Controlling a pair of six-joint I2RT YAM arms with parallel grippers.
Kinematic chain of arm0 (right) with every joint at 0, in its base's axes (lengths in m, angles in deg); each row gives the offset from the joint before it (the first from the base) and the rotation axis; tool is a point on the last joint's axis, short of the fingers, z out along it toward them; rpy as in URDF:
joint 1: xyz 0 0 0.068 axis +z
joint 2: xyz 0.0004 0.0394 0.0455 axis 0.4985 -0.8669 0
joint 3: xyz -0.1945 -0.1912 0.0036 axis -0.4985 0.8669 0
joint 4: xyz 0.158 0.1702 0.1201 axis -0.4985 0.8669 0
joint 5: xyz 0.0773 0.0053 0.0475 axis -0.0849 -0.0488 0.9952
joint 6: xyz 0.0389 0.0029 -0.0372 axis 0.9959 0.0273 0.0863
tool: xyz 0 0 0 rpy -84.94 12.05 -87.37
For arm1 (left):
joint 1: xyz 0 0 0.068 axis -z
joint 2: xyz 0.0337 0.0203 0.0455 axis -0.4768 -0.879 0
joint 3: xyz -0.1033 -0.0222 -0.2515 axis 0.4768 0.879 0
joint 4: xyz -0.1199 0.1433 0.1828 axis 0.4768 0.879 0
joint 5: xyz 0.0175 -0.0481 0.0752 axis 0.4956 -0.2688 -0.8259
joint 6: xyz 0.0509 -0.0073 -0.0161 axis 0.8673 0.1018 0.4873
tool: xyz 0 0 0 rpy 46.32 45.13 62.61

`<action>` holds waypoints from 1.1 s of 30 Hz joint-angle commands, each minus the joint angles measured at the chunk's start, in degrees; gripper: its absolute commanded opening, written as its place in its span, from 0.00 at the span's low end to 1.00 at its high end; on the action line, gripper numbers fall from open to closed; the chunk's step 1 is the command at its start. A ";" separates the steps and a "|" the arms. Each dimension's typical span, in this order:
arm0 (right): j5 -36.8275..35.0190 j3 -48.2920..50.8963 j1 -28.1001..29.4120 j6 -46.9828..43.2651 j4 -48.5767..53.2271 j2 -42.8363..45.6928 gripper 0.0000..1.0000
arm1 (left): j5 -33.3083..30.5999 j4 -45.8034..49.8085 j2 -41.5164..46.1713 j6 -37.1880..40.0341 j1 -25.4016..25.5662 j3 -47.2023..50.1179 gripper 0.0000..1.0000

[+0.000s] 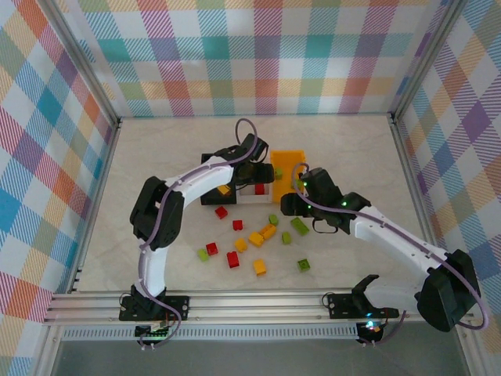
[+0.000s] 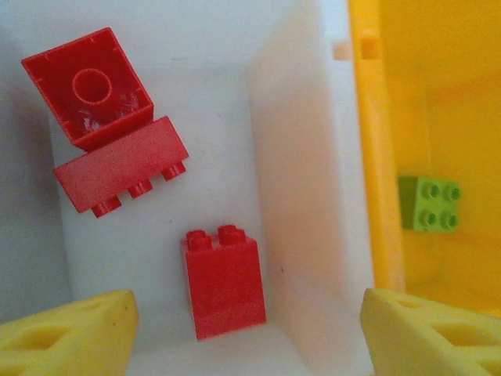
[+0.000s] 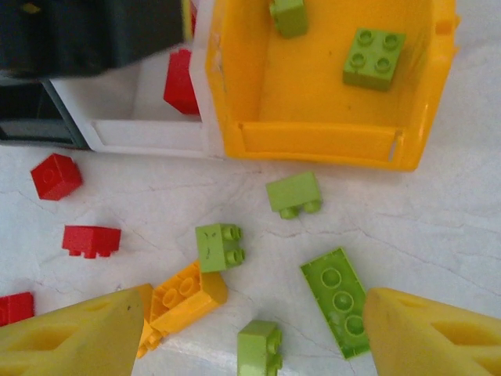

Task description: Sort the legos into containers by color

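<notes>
Left gripper [image 2: 249, 333], wide open and empty above the white bin [image 2: 301, 196], should lift vertically clear of its walls before traversing.

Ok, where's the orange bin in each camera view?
Top view: the orange bin sits just above centre.
Left wrist: along the right side, next to the white bin.
Right wrist: top centre.
Shared landmark: the square green brick inside it.

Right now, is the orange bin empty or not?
Not empty: two lime green bricks lie inside the orange bin.
</notes>
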 commanded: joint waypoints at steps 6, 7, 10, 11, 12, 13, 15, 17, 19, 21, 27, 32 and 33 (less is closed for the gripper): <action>8.50 5.44 0.43 1.16 2.49 -1.88 0.69 | 2.66 -8.14 21.92 -4.14 3.03 18.06 0.87; 8.81 6.10 1.10 1.15 1.92 -2.87 0.69 | 2.66 -9.71 24.67 -5.03 3.17 21.28 0.88; 9.74 7.06 2.87 1.29 -0.13 -5.84 0.68 | 1.68 -12.47 32.21 -7.16 3.34 30.27 0.97; 9.84 7.15 3.41 1.39 -0.89 -7.07 0.68 | 1.20 -12.86 34.78 -7.58 3.34 33.42 1.00; 9.85 7.17 3.75 1.43 -1.63 -8.00 0.67 | 0.43 -12.86 36.90 -8.07 3.39 35.64 1.00; 9.92 7.17 4.31 1.39 -2.57 -9.07 0.67 | -0.64 -12.55 39.29 -8.55 3.37 37.82 1.00; 9.93 6.92 5.06 1.29 -4.05 -10.86 0.65 | -2.82 -11.89 44.00 -9.48 3.30 42.38 1.00; 9.71 6.39 5.41 1.30 -4.87 -12.77 0.62 | -5.62 -10.58 49.02 -10.78 3.21 46.26 1.00; 9.23 5.96 5.60 1.33 -5.20 -14.28 0.56 | -7.12 -9.81 53.37 -11.40 2.98 49.19 1.00; 7.90 5.93 5.61 1.69 -5.18 -15.30 0.51 | -7.62 -8.88 56.63 -11.80 2.53 51.50 1.00; 5.64 5.80 5.61 2.19 -4.32 -16.86 0.38 | -7.55 -6.93 61.14 -12.60 0.85 54.86 1.00; 3.99 5.09 5.61 1.56 -2.25 -13.04 0.28 | -7.06 -7.80 62.01 -12.45 0.07 55.88 1.00; 3.43 4.53 5.61 1.10 -1.33 -11.82 0.26 | -6.85 -7.95 62.05 -12.36 -0.15 55.97 1.00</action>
